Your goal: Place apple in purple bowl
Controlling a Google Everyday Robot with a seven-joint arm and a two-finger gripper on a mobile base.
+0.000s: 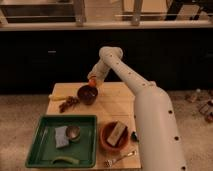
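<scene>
The purple bowl (87, 94) stands on the wooden table (112, 107) near its far left part. My gripper (93, 81) hangs just above the bowl's far right rim at the end of the white arm. A small orange-red part of the gripper shows at its tip, above the bowl and not inside it. The gripper is shut.
A dark reddish-brown lumpy cluster (68, 103) and a yellowish item (56, 97) lie left of the bowl. A green tray (37, 150) at front left holds a metal bowl (73, 132), a sponge and a green item. An orange terracotta bowl (115, 136) and a fork (120, 158) sit in front.
</scene>
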